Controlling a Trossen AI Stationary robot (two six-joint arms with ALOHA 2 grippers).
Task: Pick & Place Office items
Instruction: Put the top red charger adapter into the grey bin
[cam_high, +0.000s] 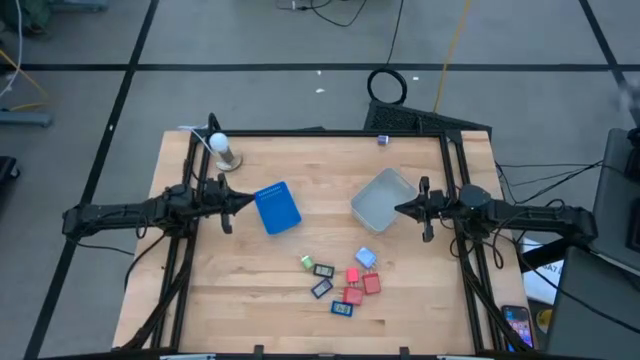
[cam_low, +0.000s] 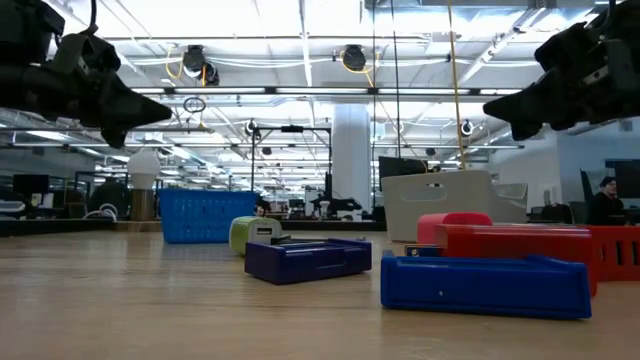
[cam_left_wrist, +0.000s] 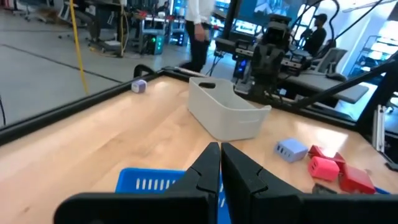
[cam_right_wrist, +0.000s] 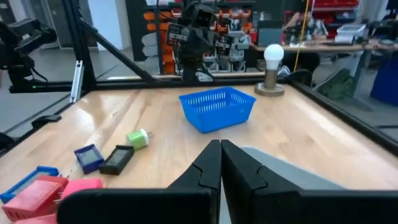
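Left gripper (cam_high: 240, 203) fingers clenched, empty, left-center beside blue tray (cam_high: 277, 208). Right gripper (cam_high: 402, 210) clenched, empty, right-center at clear tub (cam_high: 381, 199). Office items (cam_high: 345, 280) clustered lower center on table (cam_high: 250, 300).

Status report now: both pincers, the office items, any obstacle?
Left pincer shut, above blue tray. Right pincer shut, above clear tub. Office items untouched, clustered on table. No obstacle seen.
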